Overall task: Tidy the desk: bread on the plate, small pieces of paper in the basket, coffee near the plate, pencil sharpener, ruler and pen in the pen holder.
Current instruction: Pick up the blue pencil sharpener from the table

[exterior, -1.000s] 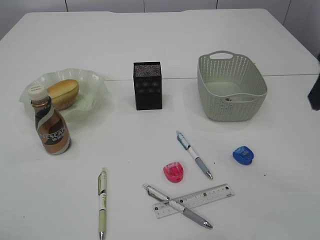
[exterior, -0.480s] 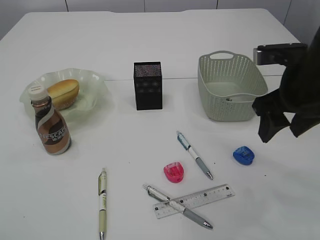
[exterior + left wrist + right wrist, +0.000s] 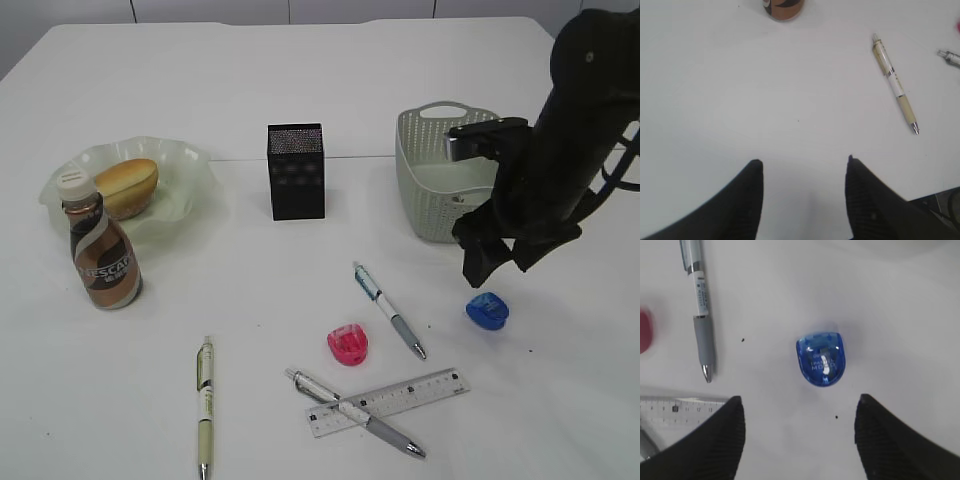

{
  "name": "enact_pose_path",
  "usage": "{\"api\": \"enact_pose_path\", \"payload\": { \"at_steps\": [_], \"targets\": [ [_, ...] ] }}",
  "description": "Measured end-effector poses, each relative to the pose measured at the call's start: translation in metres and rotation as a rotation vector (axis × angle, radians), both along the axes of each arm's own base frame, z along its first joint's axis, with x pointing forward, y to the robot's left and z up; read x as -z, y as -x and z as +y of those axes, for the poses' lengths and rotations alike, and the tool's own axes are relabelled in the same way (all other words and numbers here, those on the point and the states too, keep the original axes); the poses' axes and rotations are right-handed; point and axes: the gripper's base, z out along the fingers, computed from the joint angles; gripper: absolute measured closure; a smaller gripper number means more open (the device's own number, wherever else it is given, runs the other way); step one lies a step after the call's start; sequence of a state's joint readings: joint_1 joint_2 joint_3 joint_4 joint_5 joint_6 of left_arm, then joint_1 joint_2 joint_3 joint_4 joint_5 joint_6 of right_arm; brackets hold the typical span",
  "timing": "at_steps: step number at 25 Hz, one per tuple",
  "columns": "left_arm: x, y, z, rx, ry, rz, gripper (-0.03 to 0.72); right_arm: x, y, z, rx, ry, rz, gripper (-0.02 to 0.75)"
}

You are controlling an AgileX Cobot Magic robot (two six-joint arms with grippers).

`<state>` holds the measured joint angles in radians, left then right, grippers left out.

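Item: blue pencil sharpener (image 3: 821, 359), small, rounded, smooth plastic, lying flat on the desk (image 3: 300, 90). Risks, as judged: a short, slick body may squirt sideways if one finger touches before the other; it sits ahead of the fingertips rather than between them, so closing here would meet nothing; a descent too steep could pin it against the desk. Right gripper (image 3: 800, 412): jaws stand wide apart and empty, hovering above the desk; both fingers (image 3: 715, 440) show at the lower edge of the wrist view, the sharpener forward of them and roughly centred on the gap, not touching either. A grey-grip pen (image 3: 701, 315) lies ahead of the left-hand finger, the ruler (image 3: 680, 407) just beside that finger. Left gripper (image 3: 802, 200): jaws parted, empty, bare desk between its fingers; a cream pen (image 3: 895, 85) forward and to one side.
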<state>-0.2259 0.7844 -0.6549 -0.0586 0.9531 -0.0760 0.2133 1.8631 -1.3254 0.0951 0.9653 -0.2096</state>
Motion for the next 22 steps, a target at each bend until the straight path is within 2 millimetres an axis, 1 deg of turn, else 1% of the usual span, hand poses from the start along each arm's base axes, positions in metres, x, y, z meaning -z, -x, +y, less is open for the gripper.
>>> {"api": "enact_pose_path", "payload": {
  "at_steps": [2,6,10,13,22],
  "targets": [
    [0.001,0.001,0.0,0.001,-0.003,0.011,0.3,0.013,-0.006,0.001,-0.007,0.005,0.014,0.234],
    [0.001,0.002,0.0,0.001,-0.005,0.022,0.3,0.039,-0.013,0.002,-0.028,0.025,0.055,0.234],
    [0.002,0.002,0.0,0.002,-0.007,0.032,0.3,0.056,-0.017,0.001,-0.04,0.052,0.069,0.234],
    [0.002,0.004,0.001,0.003,-0.01,0.045,0.3,0.061,-0.02,0.001,-0.042,0.055,0.053,0.234],
    [0.002,0.004,0.001,0.003,-0.011,0.051,0.3,0.06,-0.025,0.0,-0.06,0.076,0.008,0.234]
  ]
}}
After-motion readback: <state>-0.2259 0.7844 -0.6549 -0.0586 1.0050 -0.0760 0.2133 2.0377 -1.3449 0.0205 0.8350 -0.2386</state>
